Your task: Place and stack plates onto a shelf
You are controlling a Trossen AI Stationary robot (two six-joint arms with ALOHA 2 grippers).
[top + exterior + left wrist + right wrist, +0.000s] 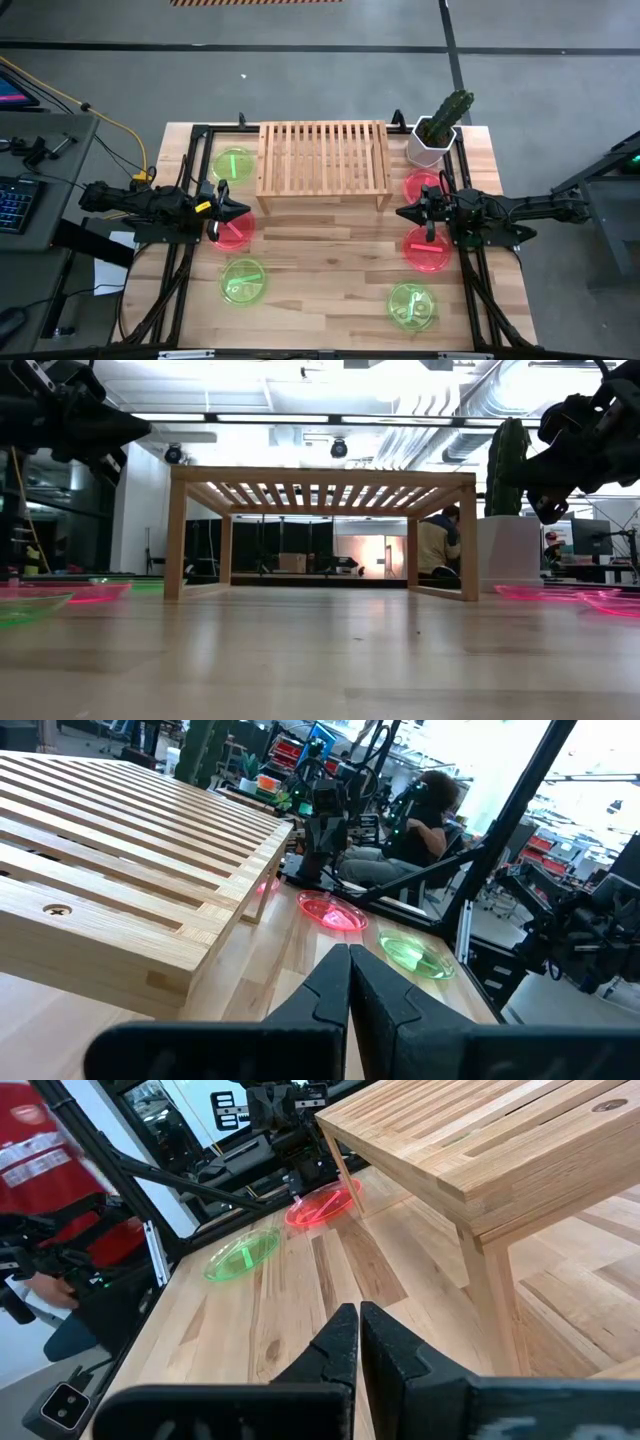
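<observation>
The light-wood slatted shelf (325,160) stands on its short legs at the table's far middle. Left of it lie a green plate (233,163), a pink plate (231,230) and a green plate (243,280). On the right lie two pink plates (424,185) (428,250) and a green plate (412,305). All rest flat on the tabletop. My left gripper (245,210) hangs shut above the table beside the left pink plate, pointing right. My right gripper (400,213) hangs shut between the two right pink plates, pointing left. In the low view both grippers (140,430) (505,475) are well above the table.
A cactus in a white pot (437,135) stands at the far right corner beside the shelf. A black frame (190,180) runs along the table's left and right sides. Bare planks (325,270) lie in front of the shelf. A person (437,545) sits beyond the table.
</observation>
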